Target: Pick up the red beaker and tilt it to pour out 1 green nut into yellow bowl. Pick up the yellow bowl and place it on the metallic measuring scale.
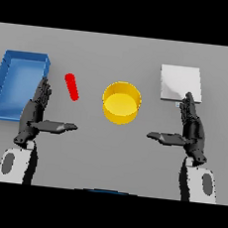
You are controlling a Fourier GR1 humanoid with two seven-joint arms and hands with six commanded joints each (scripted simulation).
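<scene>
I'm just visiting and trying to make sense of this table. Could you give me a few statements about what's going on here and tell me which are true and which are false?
1. The red beaker is held in the left hand. False: it lies on the table, apart from that hand, which is open.
2. The yellow bowl sits between the two hands. True.
3. The yellow bowl is on the metallic measuring scale. False: the bowl stands on the grey table, left of the scale.
4. A blue tray lies at the table's left side. True.
5. The right hand is open, just below the scale. True.
</scene>
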